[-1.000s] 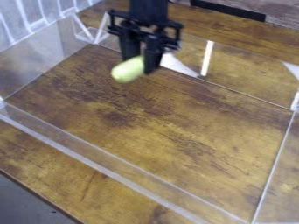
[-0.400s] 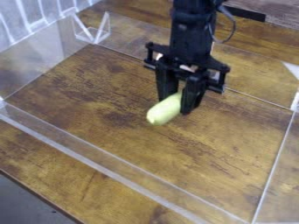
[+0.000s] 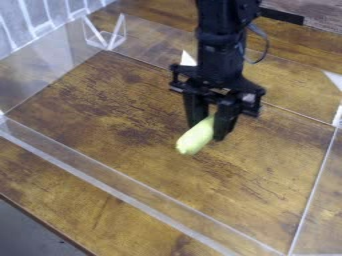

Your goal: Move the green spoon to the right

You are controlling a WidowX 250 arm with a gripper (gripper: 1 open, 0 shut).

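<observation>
One spoon (image 3: 195, 137) hangs in my gripper (image 3: 215, 124), and it is the only loose thing I can see on this wooden tabletop (image 3: 120, 120). My two dark fingers (image 3: 230, 117) are clenched on its upper end, so the thick yellow-green handle juts out below them, slanting down toward seven o'clock. I cannot make out the metal bowl of the spoon; it is hidden between my fingers or lost in the blur. The lower tip of the handle hangs just over the wood, and I cannot tell whether it touches the boards or floats a little above them. My arm (image 3: 222, 30) comes down from twelve o'clock, black and upright, with the gripper pointing straight at the tabletop. The spoon sits a little to the three o'clock side of the middle of the wooden surface, near the centre of the view. One clear plastic wall (image 3: 147, 208) runs around the wood like a low fence: its near edge crosses from nine o'clock down to five o'clock, and another side rises at three o'clock, well apart from the spoon. At eleven o'clock a clear plastic corner (image 3: 104, 32) stands up, far from my gripper.
</observation>
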